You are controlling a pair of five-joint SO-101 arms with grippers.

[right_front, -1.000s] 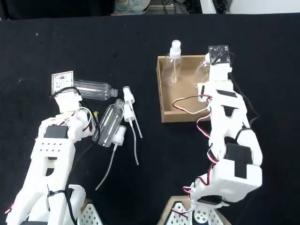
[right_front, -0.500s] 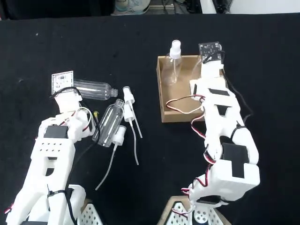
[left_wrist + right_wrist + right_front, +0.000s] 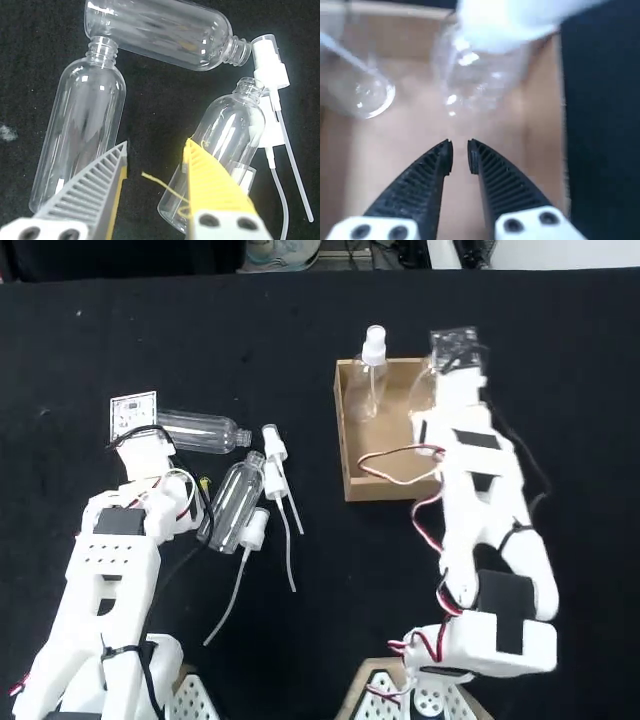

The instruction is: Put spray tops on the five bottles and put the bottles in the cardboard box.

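Observation:
Three clear bottles without tops lie on the black table: one [image 3: 160, 30] [image 3: 200, 430] farthest out, one [image 3: 80, 135] beside my grey finger, and one [image 3: 220, 140] [image 3: 235, 500] beside my yellow finger. My left gripper [image 3: 155, 150] [image 3: 193, 508] is open just short of them, with only table and a bit of yellow string between the fingers. Loose white spray tops [image 3: 273, 445] [image 3: 254, 528] with long tubes lie next to them. The cardboard box [image 3: 352, 455] holds two upright bottles with tops [image 3: 370, 380] [image 3: 480, 75]. My right gripper [image 3: 460, 150] hangs inside the box, empty, jaws almost closed with a thin gap.
A white tag [image 3: 132, 414] on my left wrist sits left of the far bottle. The spray tubes [image 3: 288, 540] trail toward the front of the table. Black cloth stretches around the box and between the arms.
The right arm rose a little and shifted slightly, staying at the right side of the box. The left arm and the loose bottles stayed put.

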